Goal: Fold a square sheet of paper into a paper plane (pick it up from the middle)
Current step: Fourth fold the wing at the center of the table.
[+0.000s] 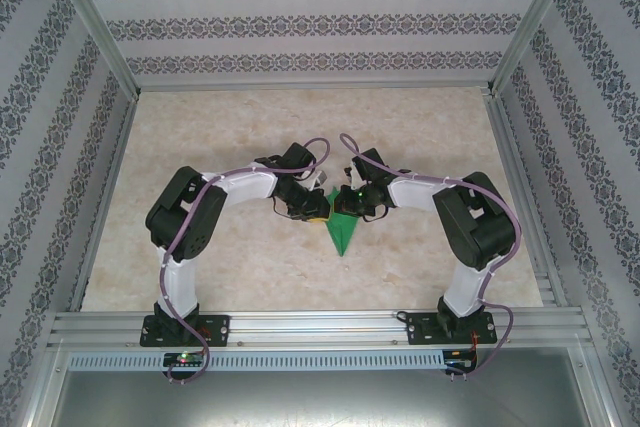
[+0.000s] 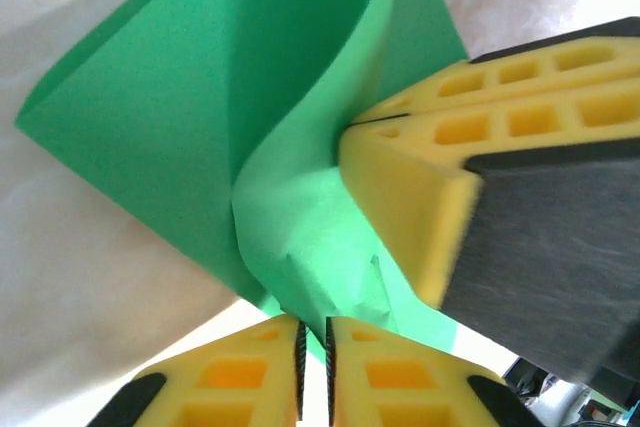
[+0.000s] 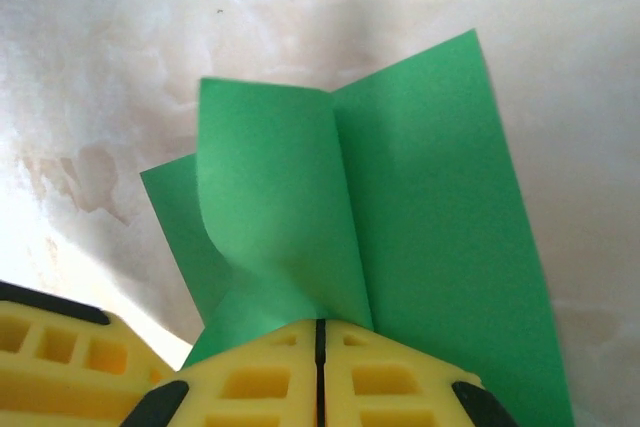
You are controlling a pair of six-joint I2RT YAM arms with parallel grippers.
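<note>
At centre frame, your left gripper (image 2: 313, 347) was still closing and your right gripper (image 3: 320, 332) was clamped tight on the folded green paper (image 1: 340, 235).

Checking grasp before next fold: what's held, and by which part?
The right gripper holds the paper plane: right fingers pinch its centre crease, left fingers are still closing on the paper just beside them.

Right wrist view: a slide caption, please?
Right pincer shut on the half-folded green paper, flaps spreading over the pale table.
</note>
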